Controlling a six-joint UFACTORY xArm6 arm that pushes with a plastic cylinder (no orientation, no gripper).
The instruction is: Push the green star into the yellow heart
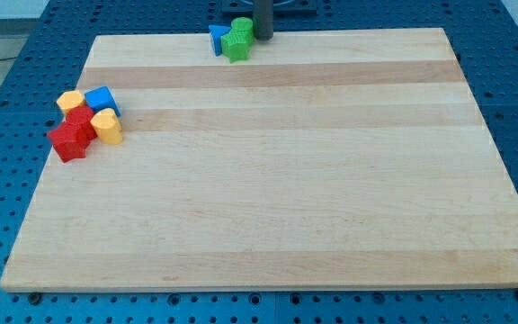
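Note:
A green star-like block lies at the top edge of the wooden board, with a second green block touching it just behind. A blue block touches the green one on its left. My tip is immediately right of the green blocks, touching or nearly touching them. Two yellow blocks sit in a cluster far off at the view's left: one at the cluster's right side, one at its top. I cannot tell which of them is the heart.
The left cluster also holds a blue block and two red blocks, all touching. The board lies on a blue perforated table. The green blocks sit very close to the board's top edge.

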